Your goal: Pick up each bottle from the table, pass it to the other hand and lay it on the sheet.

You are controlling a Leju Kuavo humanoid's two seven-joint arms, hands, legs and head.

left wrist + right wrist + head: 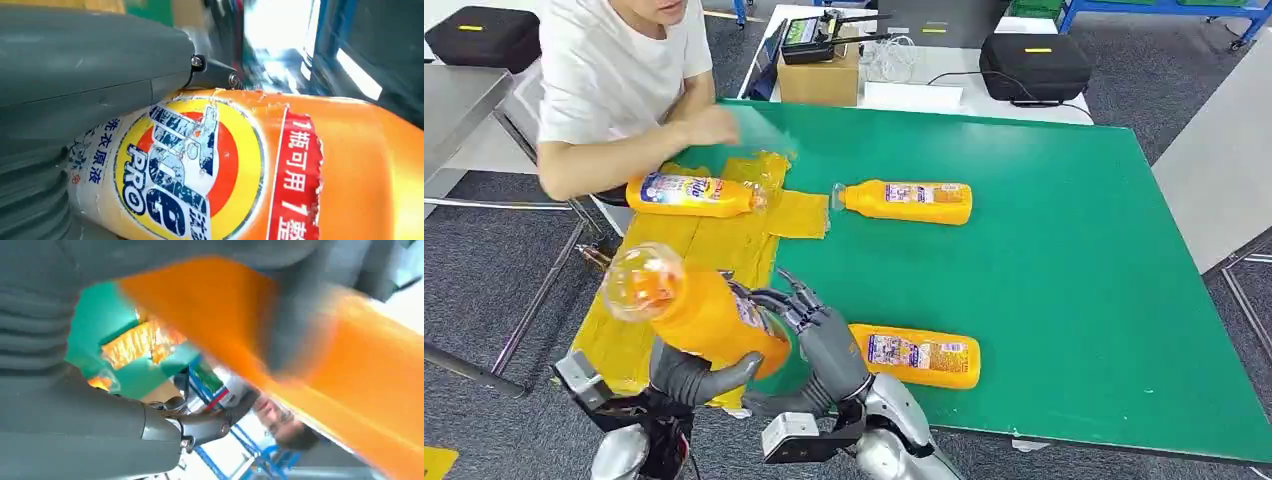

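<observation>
Above the near left corner of the green bench [1064, 300], both my hands meet around one orange bottle [709, 318]. My left hand [692, 375] cups it from underneath, fingers wrapped around its lower body, and my right hand [824, 345] is open beside its base end on the right, fingers spread. The bottle is tilted, its clear round cap [639, 280] pointing up and to the left, clear of the bench. From my left wrist, the bottle's label [190, 170] sits right against my grey thumb [90, 65]. From my right wrist, the orange body [310, 360] is blurred and crosses between my fingers.

Under the held bottle lies the yellow sheet [714, 240], spread along the left side of the bench. A second bottle [692, 194] lies on its side at the far end of the sheet, cap to the right. A third bottle [906, 201] lies on the bare green just right of the sheet, cap toward it. A fourth bottle [914, 355] lies near the front edge, just right of my right hand.

A person in a white shirt [619, 60] sits at the far left, one hand [709, 125] reaching over the bench above the sheet.
</observation>
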